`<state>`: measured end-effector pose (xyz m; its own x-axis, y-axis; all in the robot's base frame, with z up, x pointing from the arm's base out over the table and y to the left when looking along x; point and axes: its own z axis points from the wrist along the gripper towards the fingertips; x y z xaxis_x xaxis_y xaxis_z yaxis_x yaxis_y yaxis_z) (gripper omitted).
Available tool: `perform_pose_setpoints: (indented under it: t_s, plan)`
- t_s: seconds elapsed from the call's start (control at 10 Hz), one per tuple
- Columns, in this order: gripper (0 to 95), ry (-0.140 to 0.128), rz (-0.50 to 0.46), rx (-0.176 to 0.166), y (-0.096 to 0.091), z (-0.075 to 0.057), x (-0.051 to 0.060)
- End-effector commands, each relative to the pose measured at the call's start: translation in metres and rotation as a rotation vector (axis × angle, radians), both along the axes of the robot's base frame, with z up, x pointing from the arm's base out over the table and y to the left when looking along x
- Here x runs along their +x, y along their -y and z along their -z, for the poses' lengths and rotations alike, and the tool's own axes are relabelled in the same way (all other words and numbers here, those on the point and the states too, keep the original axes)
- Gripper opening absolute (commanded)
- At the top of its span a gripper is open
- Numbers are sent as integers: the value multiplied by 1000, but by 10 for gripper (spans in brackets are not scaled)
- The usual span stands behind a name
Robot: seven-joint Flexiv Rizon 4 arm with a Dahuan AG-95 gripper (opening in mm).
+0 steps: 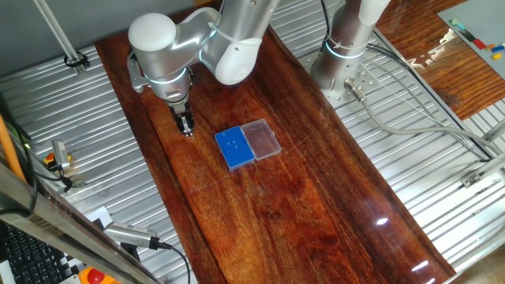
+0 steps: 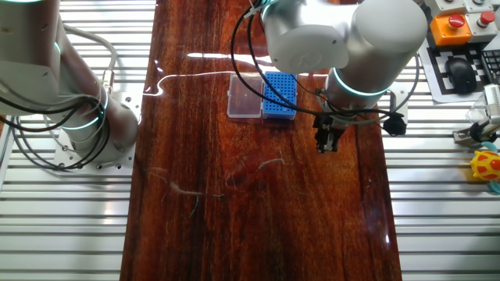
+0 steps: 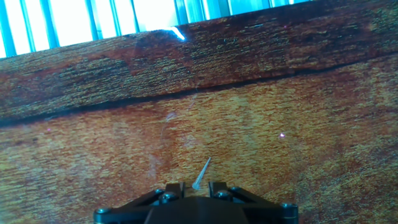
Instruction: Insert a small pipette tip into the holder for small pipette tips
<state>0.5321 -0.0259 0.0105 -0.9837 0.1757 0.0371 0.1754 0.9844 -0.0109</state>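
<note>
Pipette tip (image 3: 201, 173): 1, in pincer (image 3: 193, 185) | holder (image 1: 235, 147): 1

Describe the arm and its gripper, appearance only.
The arm has glossy white, rounded joint housings over silver-grey links, with thin cyan light rings at the joints and black cables along it. The gripper is small, black and two-fingered, with screw heads visible on its body in the hand view.

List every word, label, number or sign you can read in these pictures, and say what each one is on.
No text is readable in any view.
The blue holder and its clear lid carry no visible label.
The keyboard and the orange button box beside the table may have markings, but they are too small and blurred to read.
The hand view shows only wood, the claw and a pipette tip; no lettering.
</note>
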Motion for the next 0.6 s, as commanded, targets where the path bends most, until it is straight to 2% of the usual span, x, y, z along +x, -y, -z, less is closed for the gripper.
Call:
perform_pose_setpoints:
  t_s: [0.1,0.6]
  plan:
    - [0,0,0,-1,0,0,-1]
    - [0,-2,-3,-1,0,0,0]
